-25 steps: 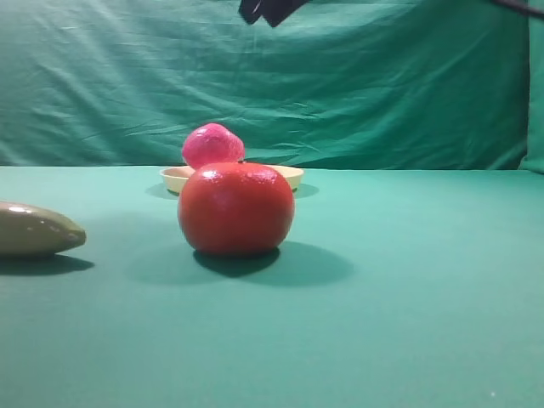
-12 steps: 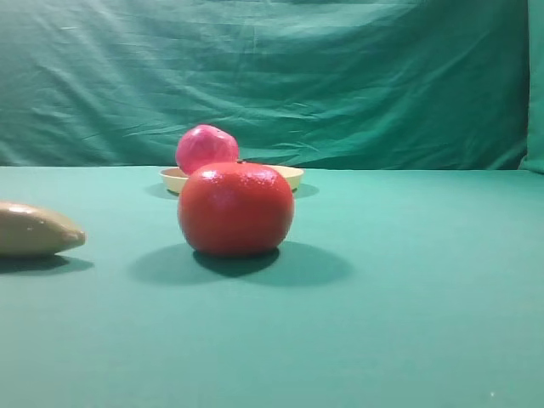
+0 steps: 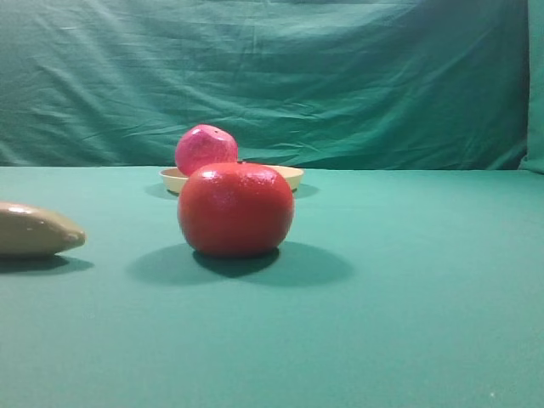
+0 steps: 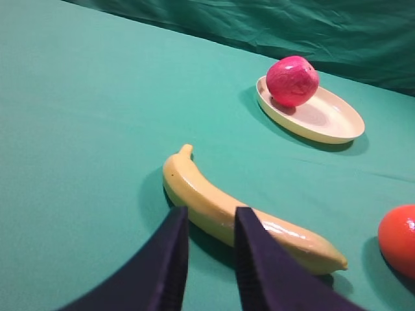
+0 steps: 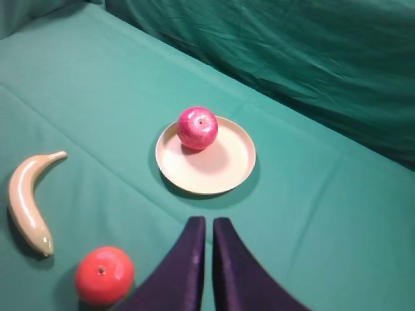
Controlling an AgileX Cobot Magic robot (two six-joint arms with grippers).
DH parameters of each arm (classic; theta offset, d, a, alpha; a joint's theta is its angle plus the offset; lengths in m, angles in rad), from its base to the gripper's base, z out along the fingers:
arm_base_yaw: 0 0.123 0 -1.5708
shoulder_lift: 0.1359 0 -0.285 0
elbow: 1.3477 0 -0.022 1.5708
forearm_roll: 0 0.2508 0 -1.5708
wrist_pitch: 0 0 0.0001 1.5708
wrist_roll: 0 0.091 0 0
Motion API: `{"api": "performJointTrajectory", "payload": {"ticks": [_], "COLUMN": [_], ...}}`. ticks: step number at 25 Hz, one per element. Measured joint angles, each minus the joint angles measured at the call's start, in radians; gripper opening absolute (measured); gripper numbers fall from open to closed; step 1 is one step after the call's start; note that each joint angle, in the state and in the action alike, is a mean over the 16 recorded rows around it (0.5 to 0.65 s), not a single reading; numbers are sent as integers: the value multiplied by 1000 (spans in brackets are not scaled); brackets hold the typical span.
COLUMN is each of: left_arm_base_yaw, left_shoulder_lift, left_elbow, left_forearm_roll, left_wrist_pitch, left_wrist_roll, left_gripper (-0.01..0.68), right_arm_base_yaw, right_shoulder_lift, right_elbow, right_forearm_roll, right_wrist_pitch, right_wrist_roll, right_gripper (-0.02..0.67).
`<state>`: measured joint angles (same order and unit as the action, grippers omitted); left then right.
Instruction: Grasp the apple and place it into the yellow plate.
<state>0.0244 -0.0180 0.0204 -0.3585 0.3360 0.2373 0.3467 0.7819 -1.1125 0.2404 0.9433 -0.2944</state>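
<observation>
Both tools show only in their own wrist views. Right tool (image 5: pixel 209 223), at the bottom centre of the right wrist frame, has its two dark fingers pressed together with only a thin slit between them and nothing clamped; it hangs high above the green desk (image 5: pixel 324 194), its tips pointing toward the yellow plate (image 5: pixel 224 172) beyond them. Left tool (image 4: pixel 211 217), at the bottom of the left wrist frame, has its fingers a narrow gap apart, also gripping nothing; whether that counts as parted or closed I cannot tell. Its tips hover just above the banana (image 4: pixel 233 210), which lies flat on the desk and runs from centre to lower right of that frame.

The apple (image 5: pixel 197 127) sits inside the yellow plate, resting on the dish's floor against its upper-left rim, its dimple turned upward in the right wrist view. In the exterior high view it shows as a pink ball at centre, above the plate's left part, partly behind the orange-red round fruit (image 3: pixel 235 209), which stands in front on the desk, well apart from the plate. The banana's blunt end pokes in at the left edge of that frame. A wrinkled green cloth backdrop (image 3: pixel 340 76) fills the upper half.
</observation>
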Motion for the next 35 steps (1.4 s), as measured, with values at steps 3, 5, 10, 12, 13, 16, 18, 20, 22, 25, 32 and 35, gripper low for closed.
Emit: {"api": "performJointTrajectory", "payload": {"ticks": [3, 5, 10, 12, 13, 16, 18, 20, 22, 25, 32, 35], "left_arm_base_yaw": [0, 0, 0, 0, 0, 0, 0, 0, 0, 0, 0, 0], "left_shoulder_lift": [0, 0, 0, 0, 0, 0, 0, 0, 0, 0, 0, 0], "left_elbow": [0, 0, 0, 0, 0, 0, 0, 0, 0, 0, 0, 0], "left_forearm_roll": [0, 0, 0, 0, 0, 0, 0, 0, 0, 0, 0, 0], "left_wrist_pitch": [0, 0, 0, 0, 0, 0, 0, 0, 0, 0, 0, 0], "left_wrist_roll": [0, 0, 0, 1, 1, 1, 1, 2, 2, 2, 2, 2], "left_gripper": [157, 157, 157, 157, 157, 157, 157, 157, 157, 157, 157, 157], "right_arm_base_yaw": [0, 0, 0, 0, -1, -9, -20, -34, -53, -88, -193, -240], "right_shoulder_lift": [-76, -117, -180, -193, -199, -218, -235, -257, -284, -332, -469, -537], "right_elbow": [45, 64, 86, 87, 88, 98, 115, 142, 180, 258, 510, 638], "right_forearm_roll": [-8, -19, -80, -108, -122, -163, -189, -211, -227, -236, -238, -238], "right_wrist_pitch": [18, 30, 56, 59, 56, 35, 11, -18, -53, -117, -280, -353], "right_wrist_roll": [12, 26, 99, 133, 150, 202, 233, 260, 279, 290, 295, 296], "right_gripper": [0, 0, 0, 0, 0, 0, 0, 0, 0, 0, 0, 0]}}
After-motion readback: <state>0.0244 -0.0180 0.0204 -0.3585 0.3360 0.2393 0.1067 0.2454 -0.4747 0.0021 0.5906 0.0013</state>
